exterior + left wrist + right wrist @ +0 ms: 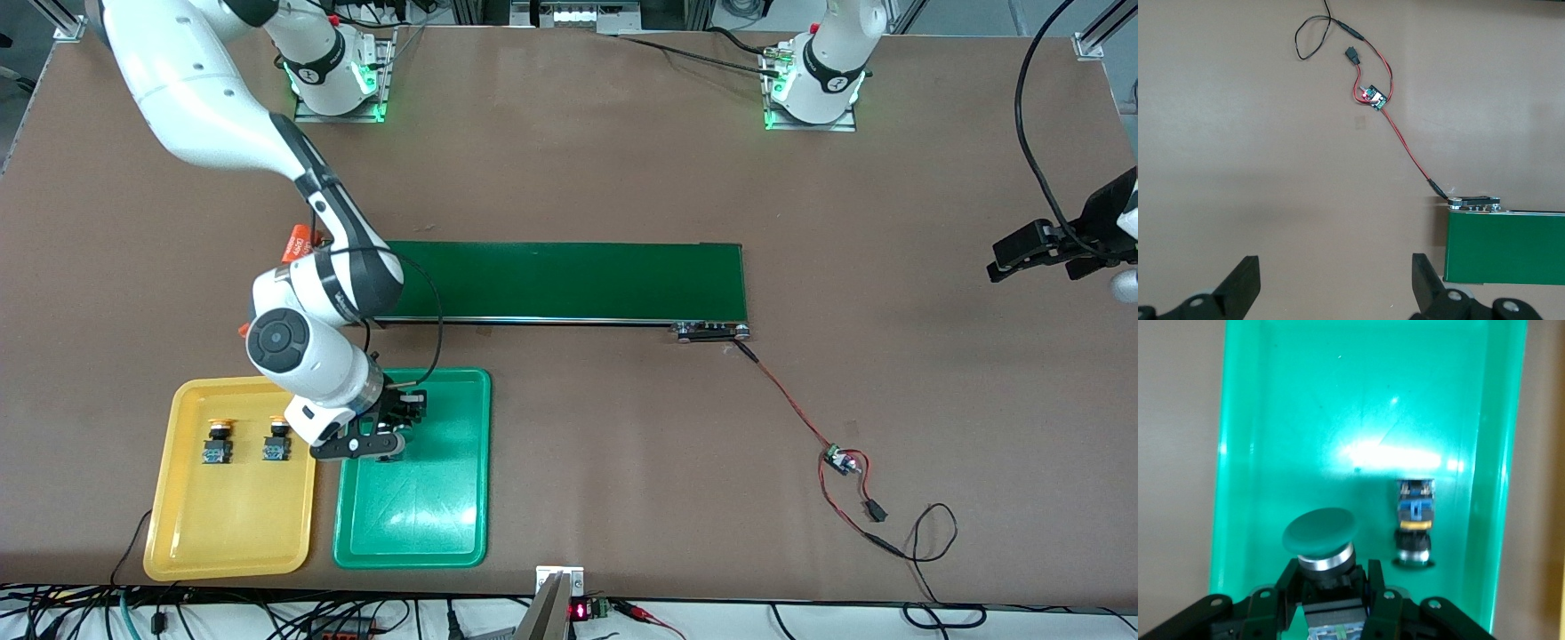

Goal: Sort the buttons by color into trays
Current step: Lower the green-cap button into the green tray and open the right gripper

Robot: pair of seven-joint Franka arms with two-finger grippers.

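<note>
Over the green tray [462, 498], right gripper [1331, 587] clamps a green-capped button [1320, 543]; left gripper [1335, 283] waits, fingers apart.

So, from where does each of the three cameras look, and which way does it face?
Front view: high across the table, facing both bases; right tool over the green tray, yellow tray beside it.
Left wrist view: on the waiting left arm, looking down at the belt's end; open left tool shows.
Right wrist view: looking into the green tray; right tool grips a green button.
Front and right wrist views share the green tray.
</note>
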